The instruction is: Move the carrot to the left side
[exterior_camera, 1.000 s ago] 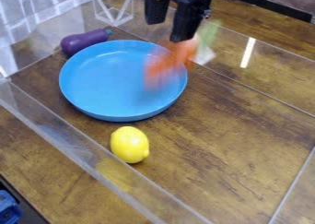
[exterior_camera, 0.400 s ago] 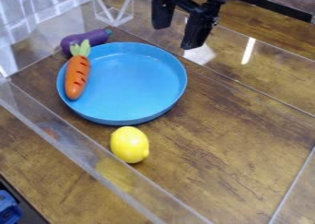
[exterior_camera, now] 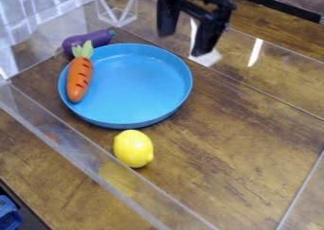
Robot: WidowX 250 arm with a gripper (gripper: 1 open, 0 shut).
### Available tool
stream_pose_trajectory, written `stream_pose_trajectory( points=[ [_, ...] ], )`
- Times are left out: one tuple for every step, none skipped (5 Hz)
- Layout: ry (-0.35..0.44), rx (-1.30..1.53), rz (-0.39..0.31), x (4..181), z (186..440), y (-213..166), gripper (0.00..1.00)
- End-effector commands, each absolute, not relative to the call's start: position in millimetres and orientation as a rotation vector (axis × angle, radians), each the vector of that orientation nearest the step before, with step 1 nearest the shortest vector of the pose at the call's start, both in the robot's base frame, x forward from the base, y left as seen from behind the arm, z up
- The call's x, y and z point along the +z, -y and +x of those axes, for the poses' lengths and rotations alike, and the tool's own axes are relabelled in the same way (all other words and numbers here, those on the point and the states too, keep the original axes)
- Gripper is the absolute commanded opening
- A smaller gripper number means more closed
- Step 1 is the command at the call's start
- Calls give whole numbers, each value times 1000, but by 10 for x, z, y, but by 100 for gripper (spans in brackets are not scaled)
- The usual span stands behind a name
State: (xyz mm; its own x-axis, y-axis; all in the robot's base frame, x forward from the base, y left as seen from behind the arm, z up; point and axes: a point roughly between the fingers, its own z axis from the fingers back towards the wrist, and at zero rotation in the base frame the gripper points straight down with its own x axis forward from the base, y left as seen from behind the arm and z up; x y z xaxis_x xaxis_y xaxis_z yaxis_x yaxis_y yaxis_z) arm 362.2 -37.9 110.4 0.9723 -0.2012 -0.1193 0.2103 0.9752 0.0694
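Note:
The orange carrot (exterior_camera: 80, 71) lies on the left rim of the blue plate (exterior_camera: 162, 107), its green stem pointing to the back, close to the eggplant. My gripper (exterior_camera: 187, 40) hangs above the plate's back right edge, pointing down. Its two dark fingers (exterior_camera: 207, 37) stand apart with nothing between them. The gripper is well to the right of the carrot and does not touch it.
A purple eggplant (exterior_camera: 86, 42) lies behind the plate at the back left. A yellow lemon (exterior_camera: 133, 148) sits on the wooden table in front of the plate. Clear plastic walls run along the left and front sides.
A second ago the carrot was a blur at the plate's right side under the gripper; now it rests at the plate's left edge. The gripper has stayed open, barely shifting.

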Motion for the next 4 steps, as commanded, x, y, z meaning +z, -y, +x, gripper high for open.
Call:
stream_pose_trajectory(
  points=[
    [-50, -224, 62, 1174, 3525, 365, 100],
    [-62, -258, 40, 1072, 3356, 322, 100],
    [-75, -285, 19, 1016, 3186, 390, 100],
    [-72, -273, 11, 945, 3090, 418, 100]
  ],
)
